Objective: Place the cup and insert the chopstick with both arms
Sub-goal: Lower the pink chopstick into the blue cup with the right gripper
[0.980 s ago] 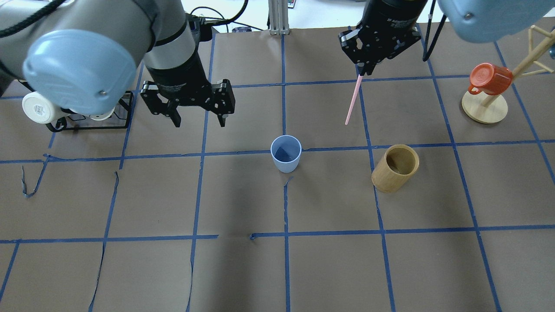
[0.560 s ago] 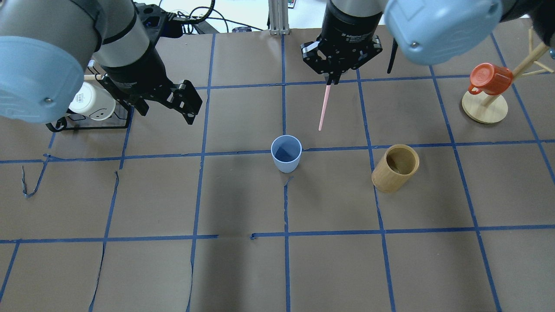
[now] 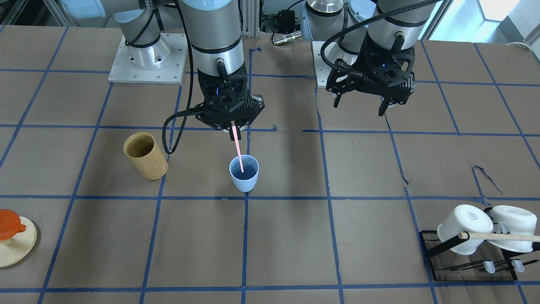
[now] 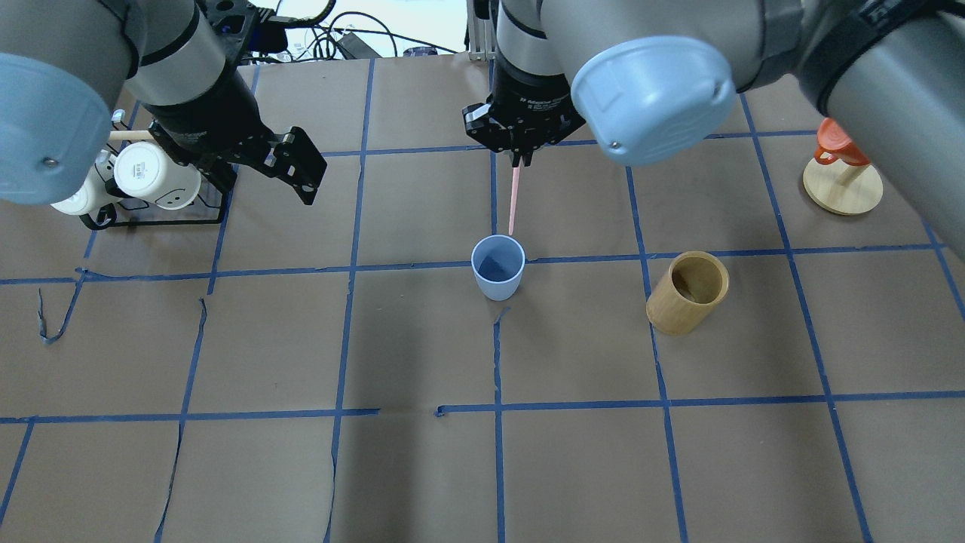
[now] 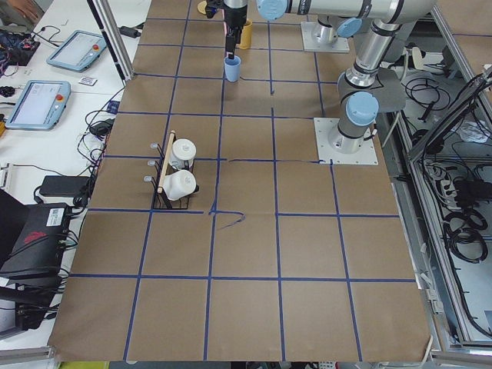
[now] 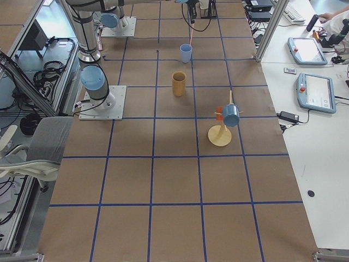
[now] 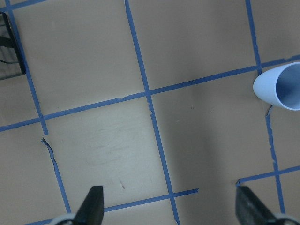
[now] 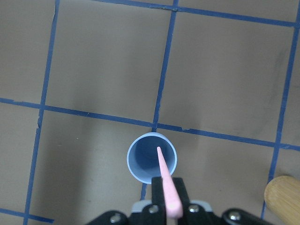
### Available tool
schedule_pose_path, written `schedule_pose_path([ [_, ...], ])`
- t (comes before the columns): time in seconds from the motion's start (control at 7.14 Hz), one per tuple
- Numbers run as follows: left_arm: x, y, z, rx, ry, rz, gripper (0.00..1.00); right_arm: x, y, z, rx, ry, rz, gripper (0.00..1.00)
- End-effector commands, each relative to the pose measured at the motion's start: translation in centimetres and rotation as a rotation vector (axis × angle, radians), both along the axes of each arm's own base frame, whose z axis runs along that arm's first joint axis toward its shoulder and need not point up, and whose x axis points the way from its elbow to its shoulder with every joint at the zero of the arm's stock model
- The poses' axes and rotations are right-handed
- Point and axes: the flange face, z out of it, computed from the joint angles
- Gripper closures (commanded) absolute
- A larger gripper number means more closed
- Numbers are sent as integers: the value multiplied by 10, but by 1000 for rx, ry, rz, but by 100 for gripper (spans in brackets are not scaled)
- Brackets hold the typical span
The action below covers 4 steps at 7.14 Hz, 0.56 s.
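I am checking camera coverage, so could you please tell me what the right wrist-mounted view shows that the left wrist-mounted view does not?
Only the right wrist view: the pink chopstick held by the right gripper, tip aimed at the blue cup, and an edge of the wooden cup. Only the left wrist view: the left gripper, open, and a corner of the black rack. Both: the blue cup and the taped table.

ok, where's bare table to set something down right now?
Bare: the wide operators'-side strip between the mug tree base and the mug rack; also the squares between blue cup and rack. Crowded: around the blue cup, with the right claw holding the pink chopstick over it and the wooden cup beside.
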Motion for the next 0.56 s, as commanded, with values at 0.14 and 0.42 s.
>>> schedule_pose_path([
  [0.14,0,2,1,-3,3,1,0,3,7,-39,28,12,20,100],
  [0.42,0,4,1,-3,3,1,0,7,-3,-63,21,10,17,100],
])
